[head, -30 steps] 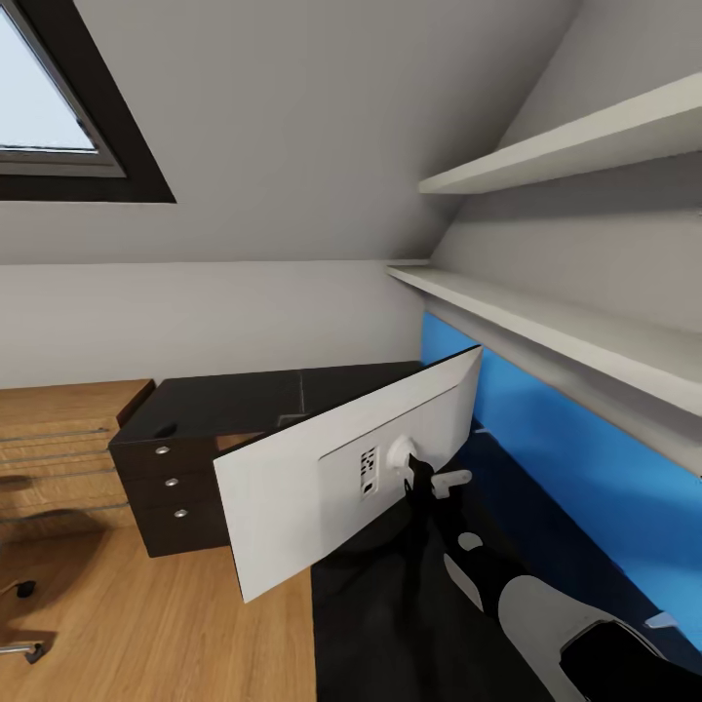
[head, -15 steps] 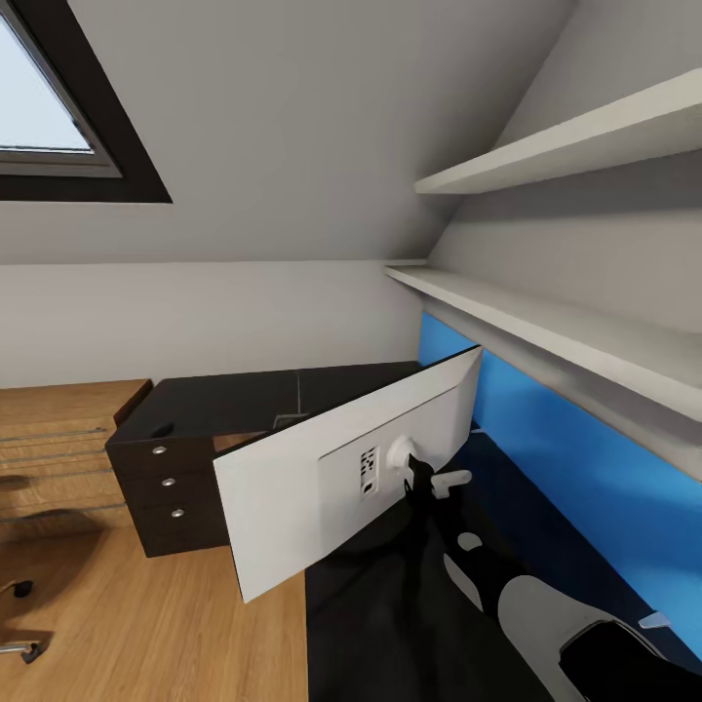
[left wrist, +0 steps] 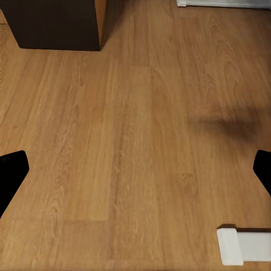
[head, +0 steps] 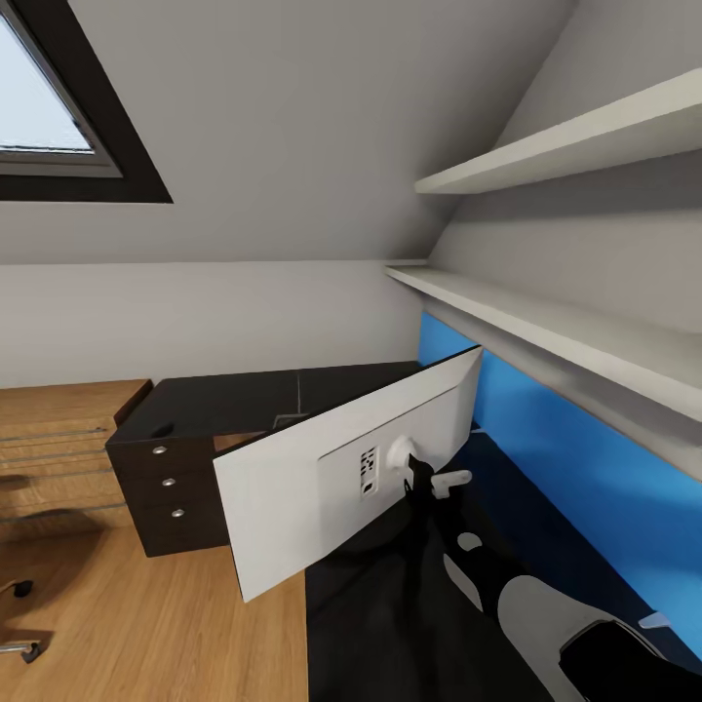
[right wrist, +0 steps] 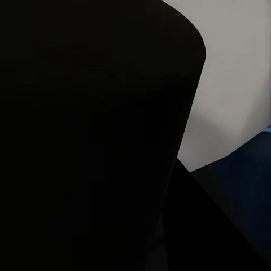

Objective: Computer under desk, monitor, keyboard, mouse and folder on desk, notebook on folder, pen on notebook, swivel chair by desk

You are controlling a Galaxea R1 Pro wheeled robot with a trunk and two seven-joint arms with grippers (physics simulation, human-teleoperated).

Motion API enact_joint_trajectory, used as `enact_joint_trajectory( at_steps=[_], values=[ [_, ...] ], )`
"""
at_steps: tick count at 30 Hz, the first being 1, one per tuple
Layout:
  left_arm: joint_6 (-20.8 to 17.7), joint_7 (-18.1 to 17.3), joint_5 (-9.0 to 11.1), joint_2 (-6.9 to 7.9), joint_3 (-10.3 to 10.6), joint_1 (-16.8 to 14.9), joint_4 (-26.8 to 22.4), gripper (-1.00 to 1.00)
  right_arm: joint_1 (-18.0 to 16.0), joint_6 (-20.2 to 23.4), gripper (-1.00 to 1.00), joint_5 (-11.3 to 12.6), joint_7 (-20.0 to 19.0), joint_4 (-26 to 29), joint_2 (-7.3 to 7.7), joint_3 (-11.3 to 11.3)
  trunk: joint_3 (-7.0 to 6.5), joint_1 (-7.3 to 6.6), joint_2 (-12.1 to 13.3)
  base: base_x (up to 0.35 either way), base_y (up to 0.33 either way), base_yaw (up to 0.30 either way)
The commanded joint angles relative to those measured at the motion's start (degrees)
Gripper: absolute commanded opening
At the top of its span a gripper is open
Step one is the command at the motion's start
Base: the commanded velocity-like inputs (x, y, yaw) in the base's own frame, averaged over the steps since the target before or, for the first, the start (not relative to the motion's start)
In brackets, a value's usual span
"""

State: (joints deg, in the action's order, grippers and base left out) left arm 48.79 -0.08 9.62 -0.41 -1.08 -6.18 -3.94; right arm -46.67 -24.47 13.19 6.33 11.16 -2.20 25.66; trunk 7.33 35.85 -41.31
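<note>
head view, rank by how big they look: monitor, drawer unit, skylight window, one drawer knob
1. monitor, largest; it is also nearest the camera, which inflates it.
2. and 3. skylight window and drawer unit look alike, and the window is cut by the frame edge, so unranked.
4. drawer knob, by far the smallest.

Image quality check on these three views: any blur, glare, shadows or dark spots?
Head view: sharp, even light, no glare; monitor back evenly lit white. Left wrist view: slightly soft, a diffuse dark shadow patch on the wood floor, fingertips black silhouettes at the edges. Right wrist view: mostly near-black, something dark close to the lens, no detail.
</note>
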Motion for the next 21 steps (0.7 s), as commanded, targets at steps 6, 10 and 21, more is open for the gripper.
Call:
enact_joint_trajectory(
  at_steps=[6,10,21],
  values=[
    [0.21,0.02,0.1,0.01,-0.06,-0.06,0.03,1.0,0.0,-0.14,-1.0,0.96,0.17,-0.31,0.08,2.12,0.12,0.04,-0.05,0.0,0.0,0.016],
    [0.18,0.02,0.13,0.02,-0.06,-0.06,0.03,1.0,0.0,-0.14,-1.0,0.96,0.17,-0.32,0.09,2.12,0.12,0.04,-0.05,0.0,0.0,0.003],
    [0.21,0.04,0.14,-0.03,-0.08,-0.06,0.02,1.0,0.0,-0.14,-1.0,0.96,0.17,-0.35,0.09,2.11,0.12,0.04,-0.05,0.0,0.0,0.147]
  ],
)
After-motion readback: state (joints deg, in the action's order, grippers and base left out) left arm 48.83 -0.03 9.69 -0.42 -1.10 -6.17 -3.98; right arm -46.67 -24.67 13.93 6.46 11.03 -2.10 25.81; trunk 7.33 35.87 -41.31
